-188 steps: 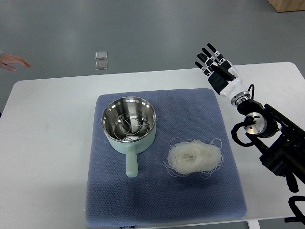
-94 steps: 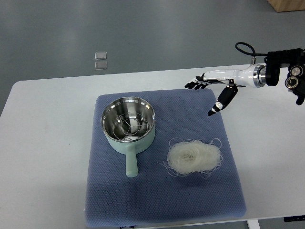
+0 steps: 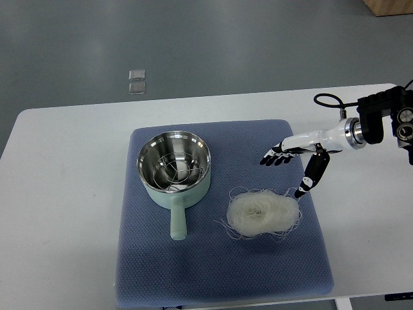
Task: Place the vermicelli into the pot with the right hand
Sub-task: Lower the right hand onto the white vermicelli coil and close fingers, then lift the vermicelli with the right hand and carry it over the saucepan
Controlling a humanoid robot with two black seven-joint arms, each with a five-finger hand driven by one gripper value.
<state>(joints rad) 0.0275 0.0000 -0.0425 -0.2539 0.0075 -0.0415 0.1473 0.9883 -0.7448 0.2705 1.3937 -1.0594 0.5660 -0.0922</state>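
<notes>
A nest of white vermicelli [image 3: 263, 214] lies on the blue mat [image 3: 219, 271], right of centre. A mint-green pot [image 3: 175, 169] with a steel inside and a wire rack stands on the mat's left half, its handle pointing toward the front. My right hand [image 3: 292, 165] comes in from the right edge. It hovers just above and to the right of the vermicelli, fingers spread, thumb pointing down near the nest's right edge. It holds nothing. The left arm is out of view.
The mat lies on a white table [image 3: 58, 213]. Two small clear squares [image 3: 136, 82] lie on the grey floor beyond the table's far edge. A wooden box corner [image 3: 389, 6] shows at the top right.
My right hand has moved down and toward the front, from the mat's far right corner to just beside the vermicelli. The person's hand at the left edge is gone.
</notes>
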